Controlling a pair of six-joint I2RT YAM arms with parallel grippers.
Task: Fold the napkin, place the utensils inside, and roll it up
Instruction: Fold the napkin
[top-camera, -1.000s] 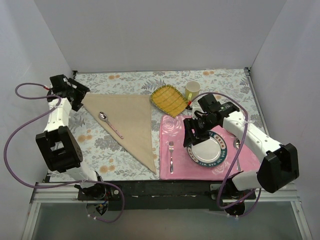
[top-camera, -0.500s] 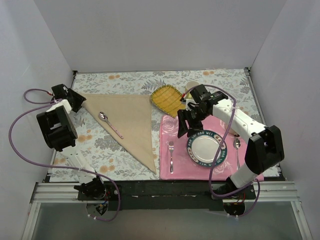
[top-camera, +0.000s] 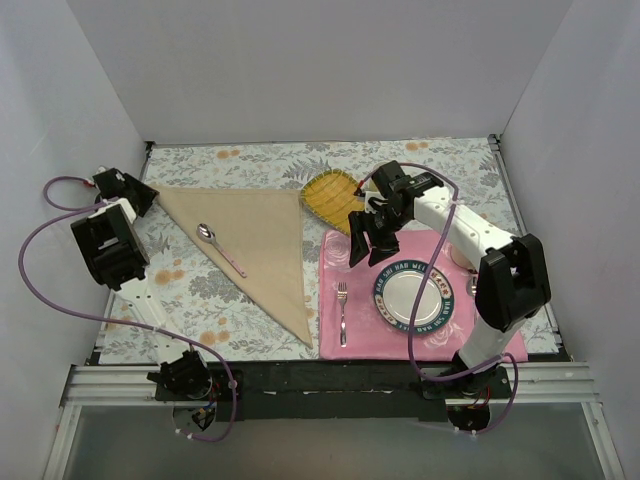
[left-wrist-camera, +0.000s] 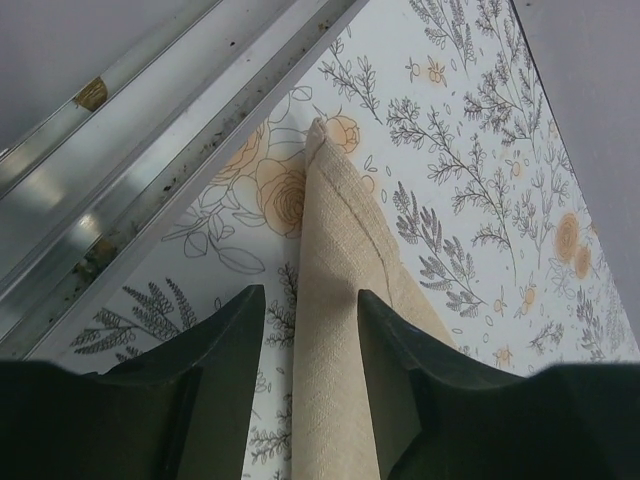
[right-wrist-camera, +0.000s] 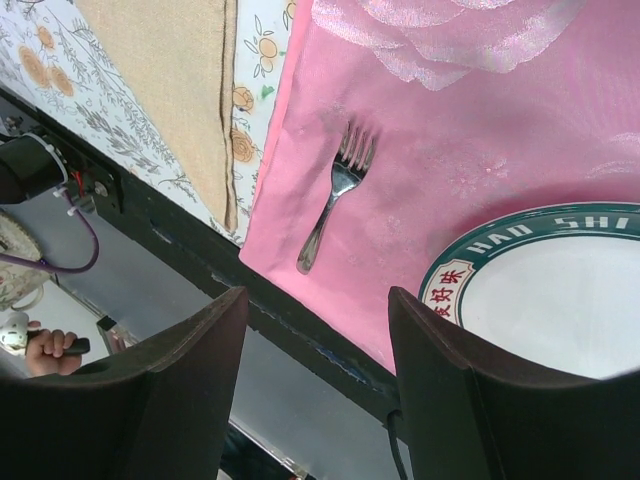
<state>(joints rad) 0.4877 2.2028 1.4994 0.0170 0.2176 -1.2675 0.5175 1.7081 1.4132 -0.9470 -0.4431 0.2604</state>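
The napkin (top-camera: 270, 230) is folded to a triangle, left of centre in the top view, with one spoon (top-camera: 220, 248) lying on it. The fork (top-camera: 342, 310) lies on the pink placemat (top-camera: 365, 338), left of the plate (top-camera: 413, 297).

The left gripper (left-wrist-camera: 305, 330) has its jaws apart, straddling the napkin's corner at upper left. The right gripper (right-wrist-camera: 315, 320) has its jaws apart over the placemat near the fork, holding nothing.

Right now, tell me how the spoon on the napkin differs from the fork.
The spoon lies on the beige napkin; the fork lies on the pink placemat. The spoon sits diagonally; the fork lies straight, tines at the far end. Both are slim, lying flat.
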